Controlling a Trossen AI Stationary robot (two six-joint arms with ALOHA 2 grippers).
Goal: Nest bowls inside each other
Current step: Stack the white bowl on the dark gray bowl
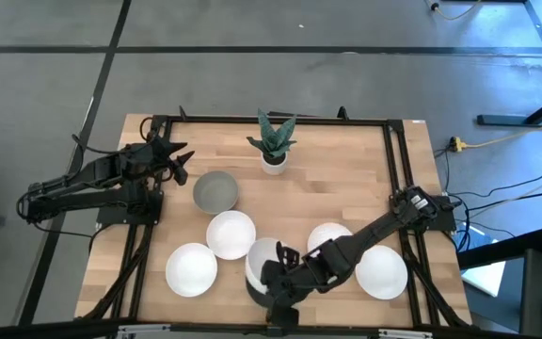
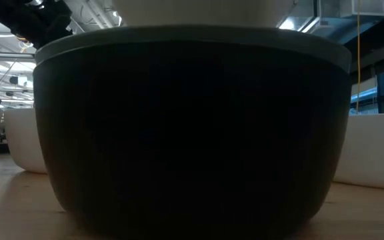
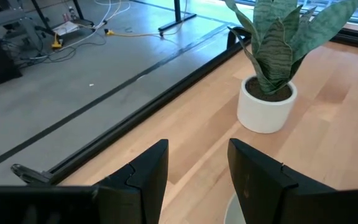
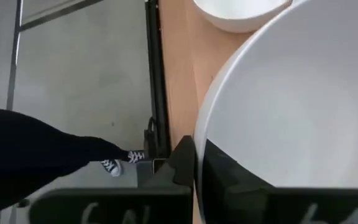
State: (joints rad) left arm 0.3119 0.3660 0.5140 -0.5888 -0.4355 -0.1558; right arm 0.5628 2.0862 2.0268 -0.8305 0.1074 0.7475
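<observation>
A black bowl (image 2: 192, 127) stands at the table's near edge with a pale-rimmed bowl (image 2: 192, 39) nested in it. Over this stack my right gripper (image 1: 278, 275) is shut on a white bowl (image 1: 262, 256), which fills the right wrist view (image 4: 291, 106). More white bowls (image 1: 231, 234) (image 1: 192, 268) (image 1: 330, 237) (image 1: 381, 271) rest on their bases around it. A grey bowl (image 1: 216, 190) sits farther back. My left gripper (image 1: 183, 162) hovers open just left of the grey bowl, its fingers (image 3: 148, 174) apart. My right gripper holds the white bowl by its rim (image 4: 199, 146), on the side toward the table's near edge. One finger (image 4: 182, 158) stands outside the wall and the other (image 4: 229, 177) inside. The bowl sits upright over the black bowl's stack; whether it rests in it, I cannot tell.
A small white pot with a green plant (image 1: 273, 155) (image 3: 266, 102) stands near the far edge. A dark frame rail (image 1: 398, 179) runs around the table. A person's leg and shoe (image 4: 114, 165) show on the floor beyond the near edge. Bare wood (image 1: 337, 188) lies right of the grey bowl.
</observation>
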